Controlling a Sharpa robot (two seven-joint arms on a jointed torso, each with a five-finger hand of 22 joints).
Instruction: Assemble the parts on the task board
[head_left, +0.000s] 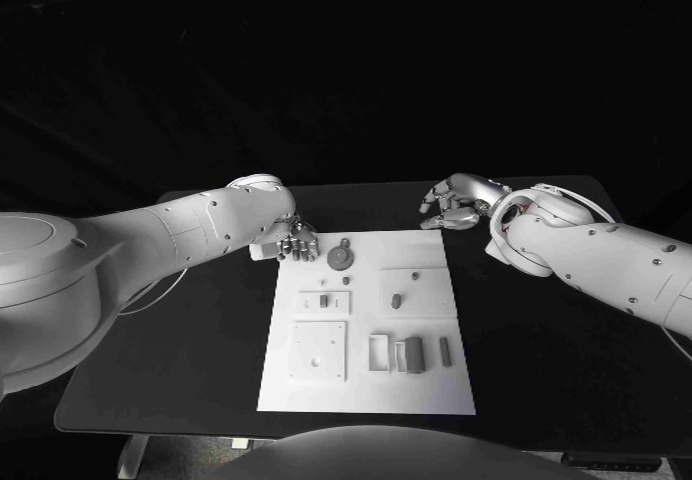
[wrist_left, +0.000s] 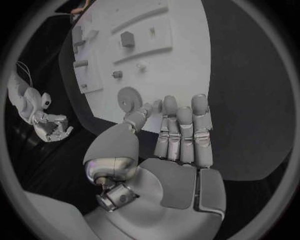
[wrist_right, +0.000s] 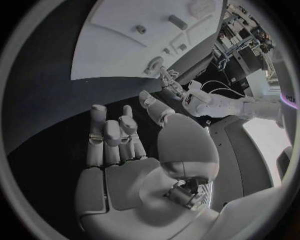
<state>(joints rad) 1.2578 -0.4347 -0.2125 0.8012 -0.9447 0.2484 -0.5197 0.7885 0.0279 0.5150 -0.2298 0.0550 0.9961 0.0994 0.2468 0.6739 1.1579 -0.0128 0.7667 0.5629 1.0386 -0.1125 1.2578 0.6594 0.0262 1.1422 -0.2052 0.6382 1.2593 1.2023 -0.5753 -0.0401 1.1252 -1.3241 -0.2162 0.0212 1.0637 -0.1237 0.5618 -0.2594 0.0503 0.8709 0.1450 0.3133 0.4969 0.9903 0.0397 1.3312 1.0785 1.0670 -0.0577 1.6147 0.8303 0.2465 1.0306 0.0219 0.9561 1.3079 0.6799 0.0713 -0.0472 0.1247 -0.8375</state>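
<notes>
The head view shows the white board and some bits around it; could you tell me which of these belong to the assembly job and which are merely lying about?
Belonging to the job:
- task board
- round disc part
- small cylinder part
- dark blocks near the board's front
- left hand, empty, at the board's far corner
- right hand, empty, beyond the board

Just there:
- black table

My right hand (wrist_right: 125, 150) empty over black table (wrist_right: 44, 115), fingers apart, task board (wrist_right: 119, 45) ahead, left hand (wrist_right: 170, 82) at its corner
</notes>
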